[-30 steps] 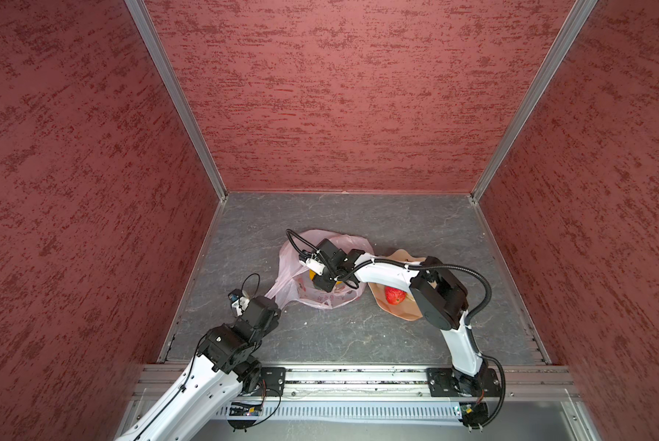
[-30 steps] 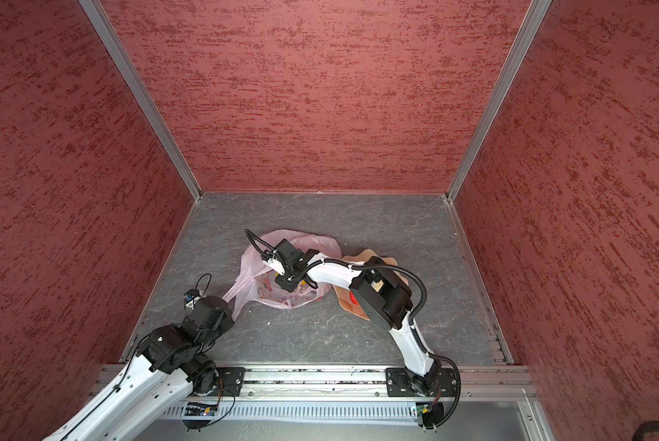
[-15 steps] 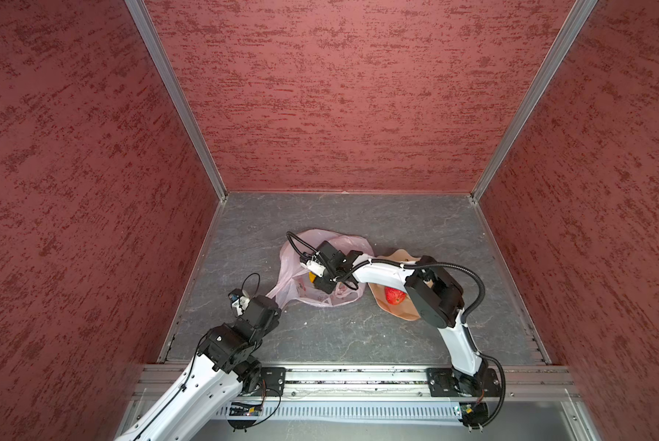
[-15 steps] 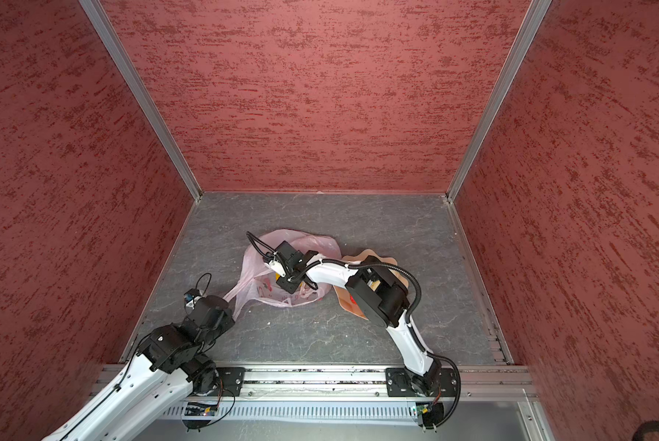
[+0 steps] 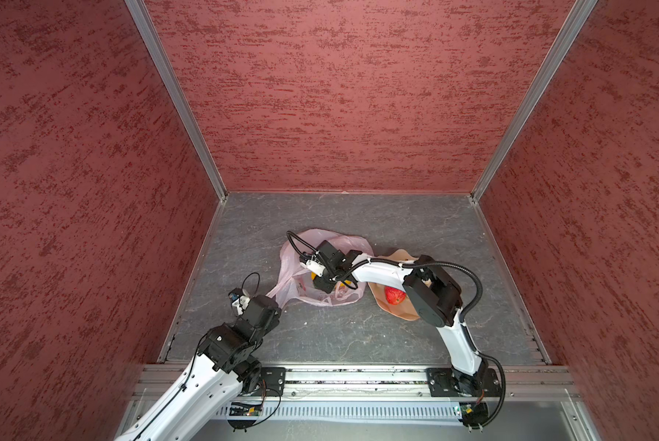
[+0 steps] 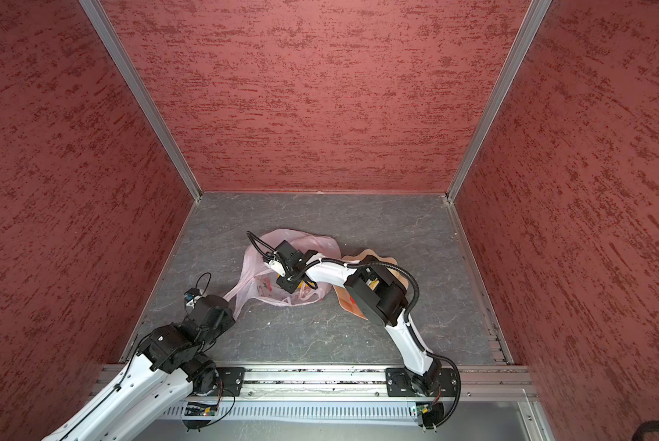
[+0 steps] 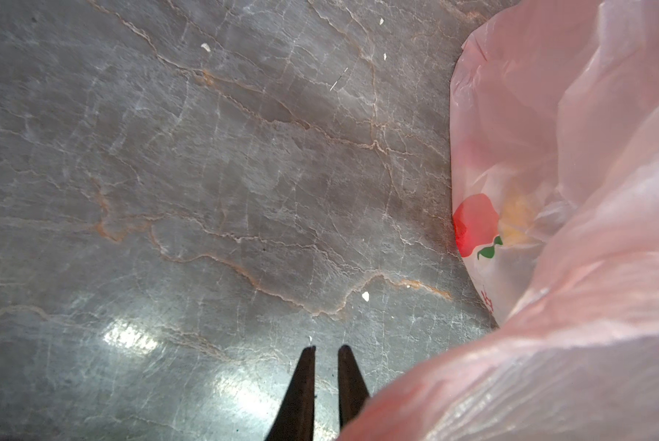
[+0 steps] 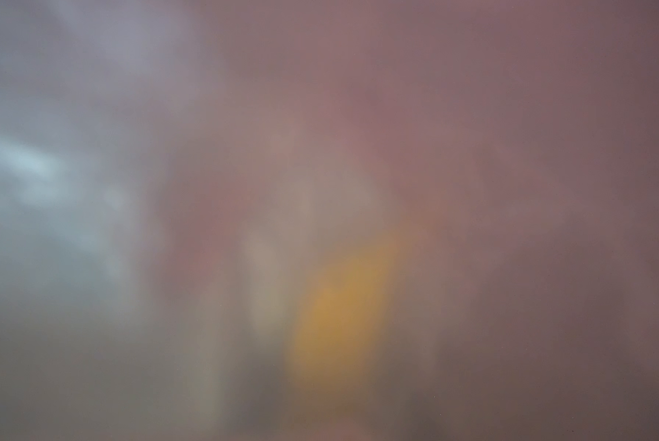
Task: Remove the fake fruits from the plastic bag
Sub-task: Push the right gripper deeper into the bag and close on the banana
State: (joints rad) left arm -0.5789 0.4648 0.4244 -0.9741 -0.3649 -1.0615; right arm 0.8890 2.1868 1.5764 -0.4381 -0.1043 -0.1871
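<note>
Your left pincer sat low over the tabletop at the near left. Its two dark fingers were drawn almost together, and one loop handle of the plastic bag ran taut to it, so it gripped the bag there. Your right pincer reached across the middle and down into the bag's open mouth. Its jaws were hidden by the arm and the pink film, and its wrist view was only a blur, so you could not tell whether they were open or closed. A yellow fake fruit showed inside the bag just beside that pincer, and the blurred wrist view caught a yellow patch too. The bag lay crumpled on the tabletop, left of centre. One red fake fruit lay in the peach bowl just right of the bag, partly under your right arm.
</note>
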